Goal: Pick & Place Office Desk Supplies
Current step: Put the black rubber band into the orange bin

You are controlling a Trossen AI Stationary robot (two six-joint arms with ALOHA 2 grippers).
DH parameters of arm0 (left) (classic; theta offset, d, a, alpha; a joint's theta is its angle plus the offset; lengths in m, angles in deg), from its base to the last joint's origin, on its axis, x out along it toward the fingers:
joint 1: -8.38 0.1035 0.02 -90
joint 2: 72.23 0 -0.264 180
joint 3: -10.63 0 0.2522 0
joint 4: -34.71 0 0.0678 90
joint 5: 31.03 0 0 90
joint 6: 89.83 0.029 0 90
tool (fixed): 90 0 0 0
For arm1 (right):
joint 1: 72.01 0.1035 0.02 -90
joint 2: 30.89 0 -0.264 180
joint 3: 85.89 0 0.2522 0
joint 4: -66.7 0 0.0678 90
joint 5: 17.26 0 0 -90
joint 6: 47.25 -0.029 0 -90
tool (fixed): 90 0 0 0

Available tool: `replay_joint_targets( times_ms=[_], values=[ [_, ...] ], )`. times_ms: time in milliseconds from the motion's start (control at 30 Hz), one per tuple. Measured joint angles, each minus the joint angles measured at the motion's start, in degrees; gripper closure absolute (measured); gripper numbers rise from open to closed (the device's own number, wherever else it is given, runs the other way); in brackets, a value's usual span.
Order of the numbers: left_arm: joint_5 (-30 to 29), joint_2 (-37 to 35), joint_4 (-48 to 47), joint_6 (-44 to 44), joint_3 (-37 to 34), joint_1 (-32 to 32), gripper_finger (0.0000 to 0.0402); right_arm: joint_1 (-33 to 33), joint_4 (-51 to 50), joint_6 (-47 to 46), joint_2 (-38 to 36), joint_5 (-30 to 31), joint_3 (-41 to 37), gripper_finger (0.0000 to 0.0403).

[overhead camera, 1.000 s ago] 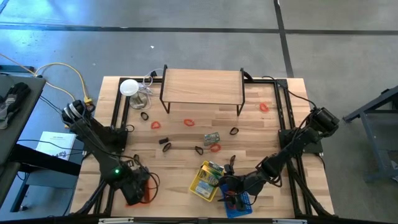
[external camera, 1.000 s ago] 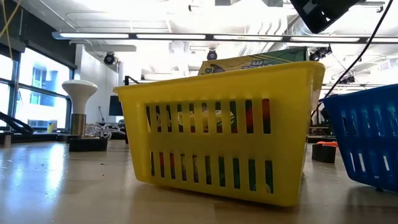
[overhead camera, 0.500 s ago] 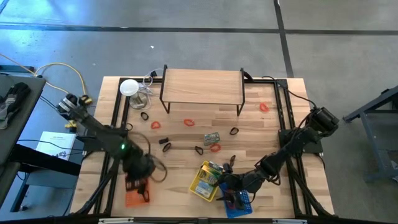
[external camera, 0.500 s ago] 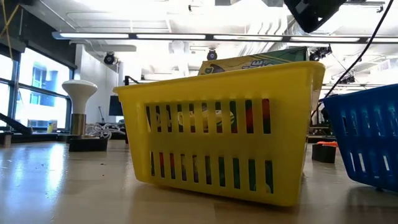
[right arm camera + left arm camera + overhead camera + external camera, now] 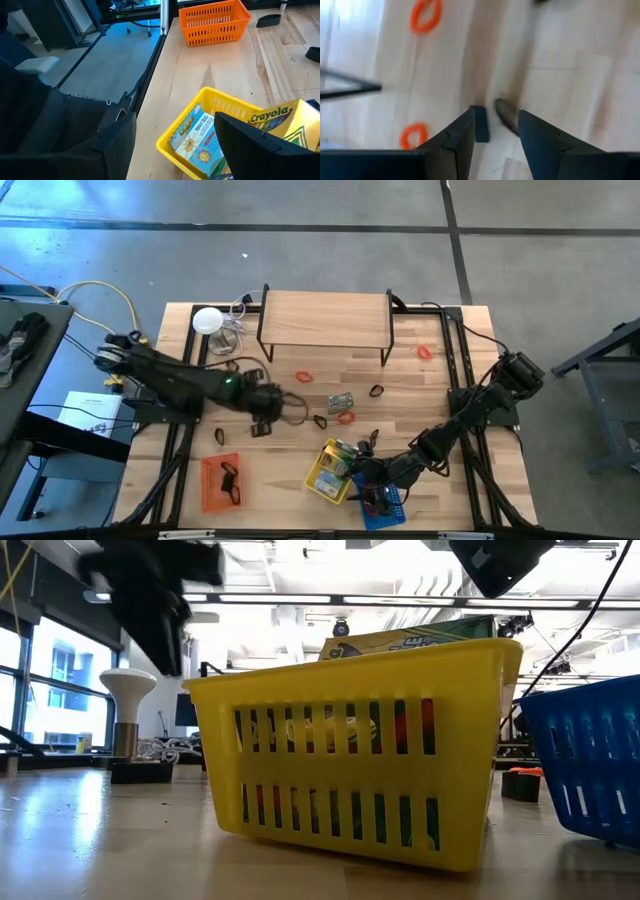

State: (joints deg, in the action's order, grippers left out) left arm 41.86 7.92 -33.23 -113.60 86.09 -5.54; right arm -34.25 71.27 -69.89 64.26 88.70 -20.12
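Observation:
My left gripper (image 5: pixel 266 418) hangs open over the middle of the table, pointing steeply down. Between its fingers (image 5: pixel 496 114) the left wrist view shows a small black clip (image 5: pixel 480 124) and a dark loop (image 5: pixel 505 118) lying on the wood below, blurred. Red rubber bands (image 5: pixel 304 376) (image 5: pixel 345 417), more black clips (image 5: pixel 320 421) (image 5: pixel 376 390) and a green-and-silver packet (image 5: pixel 341 401) lie scattered on the table. My right gripper (image 5: pixel 368 480) stands open above the yellow basket (image 5: pixel 200 135), with nothing between its fingers.
An orange basket (image 5: pixel 222 483) with a black clip in it stands near left; another clip (image 5: pixel 220 437) lies beside it. The blue basket (image 5: pixel 385 505) adjoins the yellow one. A wooden shelf (image 5: pixel 325 318) and a white disc with wiring (image 5: pixel 207 320) stand at the back.
My left gripper has swung from over the orange basket at the near left toward the table's middle and far side, turning as it went. It now hangs over the black clips. The orange basket stays in place, uncovered.

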Motion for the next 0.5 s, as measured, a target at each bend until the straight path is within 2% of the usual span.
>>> replay_joint_targets(
  times_ms=[200, 500],
  values=[
    [5.0, 8.5, -0.3, 0.7, 0.0, 5.8, 0.0259, 0.1, -0.1, 0.0, 0.0, -0.1, 0.0, 0.0147],
    [7.0, 18.1, 0.4, 0.4, -0.1, 7.9, 0.0259, 0.1, -0.7, 0.9, 0.0, -0.1, 0.0, 0.0147]
  ],
)
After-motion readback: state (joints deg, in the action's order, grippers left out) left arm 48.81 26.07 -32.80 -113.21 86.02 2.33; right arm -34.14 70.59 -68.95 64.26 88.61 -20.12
